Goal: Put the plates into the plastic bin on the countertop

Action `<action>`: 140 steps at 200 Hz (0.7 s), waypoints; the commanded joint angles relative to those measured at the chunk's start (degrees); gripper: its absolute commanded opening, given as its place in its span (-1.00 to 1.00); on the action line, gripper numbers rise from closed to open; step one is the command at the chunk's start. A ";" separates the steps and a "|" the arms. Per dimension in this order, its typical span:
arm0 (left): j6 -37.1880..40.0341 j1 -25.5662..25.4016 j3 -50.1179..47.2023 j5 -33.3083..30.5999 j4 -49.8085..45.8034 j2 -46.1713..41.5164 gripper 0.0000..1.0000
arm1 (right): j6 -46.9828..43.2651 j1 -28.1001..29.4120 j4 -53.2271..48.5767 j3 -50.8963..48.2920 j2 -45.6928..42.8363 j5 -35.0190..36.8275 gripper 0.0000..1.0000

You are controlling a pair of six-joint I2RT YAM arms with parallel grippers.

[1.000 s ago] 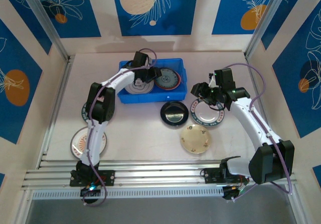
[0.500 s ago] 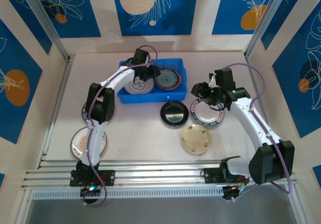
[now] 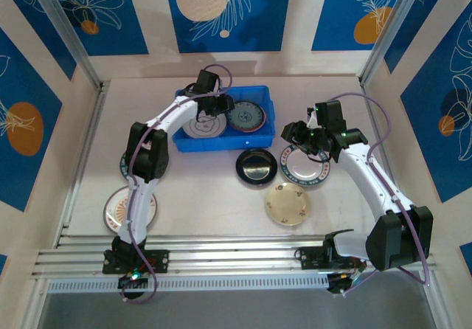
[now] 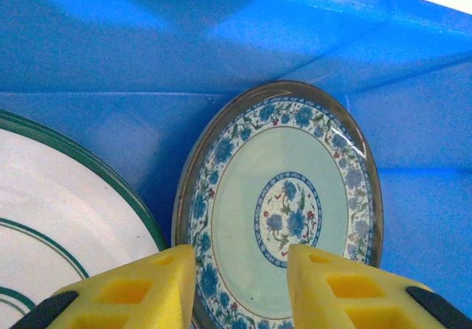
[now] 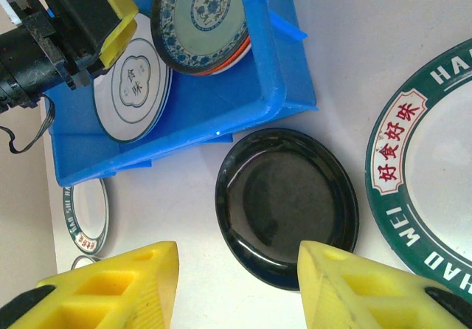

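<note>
Top external view: The blue bin (image 3: 214, 145) stands at the far middle of the desk (image 3: 206, 189). Two plates show in it, a white green-ringed plate (image 3: 200, 128) on the left and a teal-patterned plate (image 3: 247, 115) on the right. The left jaws hang over the bin between the two. A black plate (image 3: 256, 167) lies on the desk just in front of the bin, with a cream plate (image 3: 287, 203) nearer the arms. The right jaws hover above the far left edge of a green-rimmed lettered plate (image 3: 304, 167).

Left wrist view: The yellow pads (image 4: 125, 288) stand apart and grip nothing. The teal-patterned plate lies below and ahead of them in the bin, its near edge showing in the gap. The white green-ringed plate lies to the left.

Right wrist view: The right jaws are parted and empty. The black plate lies on the desk below, between the two pads, with the lettered plate to its right. In the bin, the teal-patterned plate rests on an orange plate (image 5: 234, 53).
</note>
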 commanded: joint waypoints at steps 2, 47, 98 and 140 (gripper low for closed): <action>-0.49 -0.67 1.57 1.77 0.71 0.67 -0.24 | -0.41 -0.16 -0.84 -1.31 -0.78 0.05 -0.05; -0.59 -0.75 1.71 2.48 0.55 1.78 -0.25 | -0.32 -0.02 -0.78 -1.84 -1.27 0.01 -0.06; 0.79 -0.84 1.35 1.37 -0.05 -0.39 -0.27 | -0.76 0.31 -0.69 -1.37 -2.61 -0.99 -0.09; 2.95 -0.75 -4.89 -0.85 0.94 -11.91 -0.21 | -0.26 5.38 0.93 0.41 -3.60 -1.47 -0.15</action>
